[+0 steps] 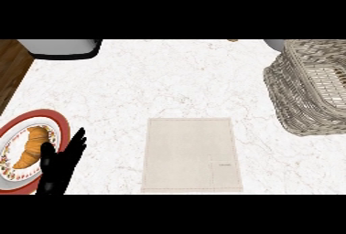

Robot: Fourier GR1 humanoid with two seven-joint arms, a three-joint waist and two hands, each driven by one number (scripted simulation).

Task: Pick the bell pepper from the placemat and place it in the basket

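The marble desk (169,77) carries everything. The only hand in view is the left hand (59,164), resting at the lower left with its fingers straight, slightly spread and pointing up, holding nothing. The right hand does not show at all, so its state cannot be told.

Well to the right of the left hand and somewhat beyond it stands the wicker basket (297,91), cut off by the view's right edge. The part of its inside that shows is only woven floor and wall. No pepper can be made out there, though part of the inside lies outside the view.

Between the left hand and the basket, the beige placemat (191,155) lies flat on the desk, and no bell pepper shows on it. The task's thing appears nowhere in this view.

Judging from that, the pick step looks done. The pepper is probably either with the unseen right hand or in the hidden part of the basket. If it is being carried, the next move calls for bringing it over the basket's near rim and letting go inside.

Just left of the left hand sits a red-rimmed plate (59,119), its right rim overlapped by the fingers, with a croissant (30,148) on it. Straight beyond the hand, at the desk's far edge, is a grey appliance with a black base.
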